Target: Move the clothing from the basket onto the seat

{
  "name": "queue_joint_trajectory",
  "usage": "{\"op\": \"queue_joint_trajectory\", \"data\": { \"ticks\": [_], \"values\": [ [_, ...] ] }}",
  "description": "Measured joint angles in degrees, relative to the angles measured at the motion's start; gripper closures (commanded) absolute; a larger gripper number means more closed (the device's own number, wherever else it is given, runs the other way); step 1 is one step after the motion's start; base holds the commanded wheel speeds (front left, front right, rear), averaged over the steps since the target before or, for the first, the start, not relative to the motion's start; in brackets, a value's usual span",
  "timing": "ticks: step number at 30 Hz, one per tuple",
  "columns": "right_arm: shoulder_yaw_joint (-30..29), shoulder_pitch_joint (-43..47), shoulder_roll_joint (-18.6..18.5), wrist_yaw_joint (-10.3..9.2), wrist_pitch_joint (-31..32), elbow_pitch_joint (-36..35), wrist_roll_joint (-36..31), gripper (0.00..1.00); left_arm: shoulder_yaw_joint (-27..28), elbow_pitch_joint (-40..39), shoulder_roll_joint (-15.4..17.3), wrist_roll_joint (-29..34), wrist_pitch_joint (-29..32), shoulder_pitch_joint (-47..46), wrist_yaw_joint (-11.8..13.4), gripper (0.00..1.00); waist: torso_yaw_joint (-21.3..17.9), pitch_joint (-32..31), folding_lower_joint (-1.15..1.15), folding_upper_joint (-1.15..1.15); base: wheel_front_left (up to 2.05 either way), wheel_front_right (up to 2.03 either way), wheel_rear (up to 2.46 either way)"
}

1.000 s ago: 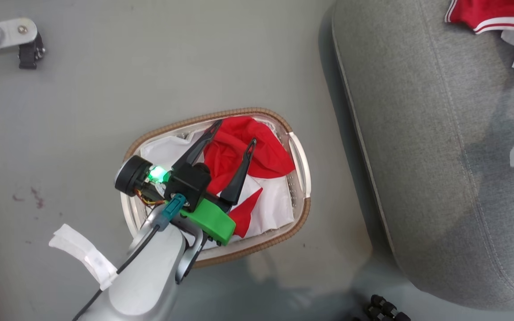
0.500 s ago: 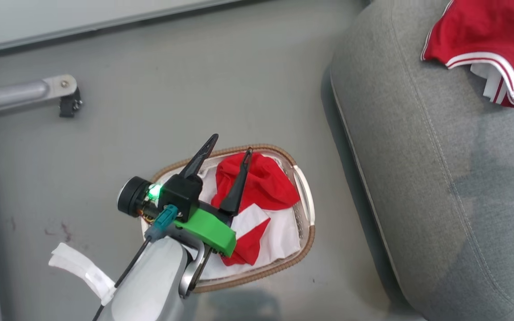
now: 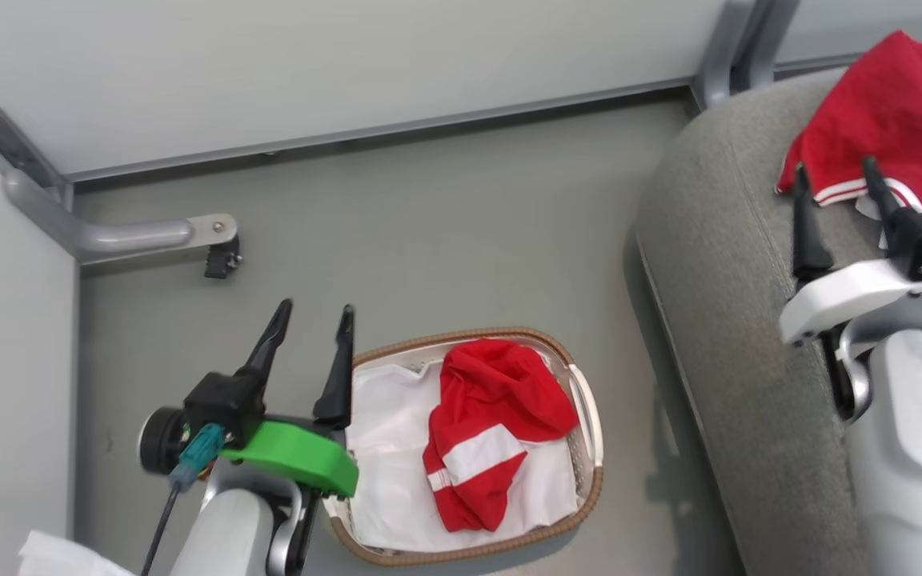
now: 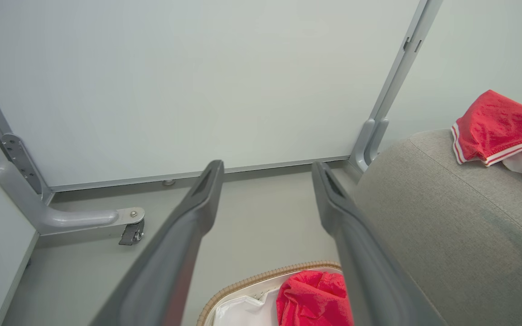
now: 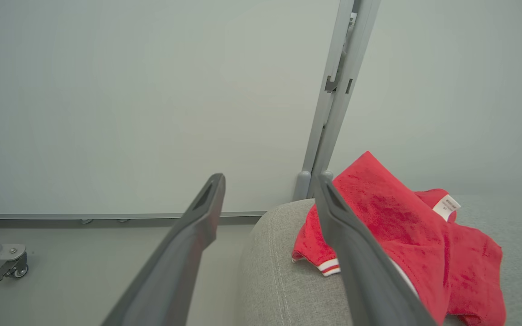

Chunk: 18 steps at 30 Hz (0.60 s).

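Clothing (image 3: 497,388) lies in basket (image 3: 469,334) and on seat (image 3: 733,320), both arms' jaws spread apart, apparently empty.

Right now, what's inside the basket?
One red garment with a white band, crumpled on a white sheet that lines the basket. Whatever lies under garment and sheet is covered.

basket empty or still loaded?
Not empty: one crumpled red garment lies inside the basket, on a white sheet.
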Motion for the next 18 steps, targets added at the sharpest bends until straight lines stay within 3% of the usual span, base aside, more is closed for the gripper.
{"op": "queue_joint_trajectory", "data": {
  "ticks": [7, 18],
  "values": [
    [3.5, 6.8, 3.3, 0.0, 0.0, -1.1, 3.5, 0.0, 4.9, -0.3, -0.1, -0.8, 0.0, 5.6, 0.3, 0.0, 3.5, -4.0, 0.0, 0.0, 0.0, 0.0, 0.0],
    [6.2, 18.3, 3.5, 0.0, 0.0, -3.6, 12.1, 0.0, 7.0, -0.5, -0.2, -2.2, 0.0, 11.7, 0.9, 0.0, 6.3, -9.0, 0.0, 0.0, 0.0, 0.0, 0.0]
  ]
}}
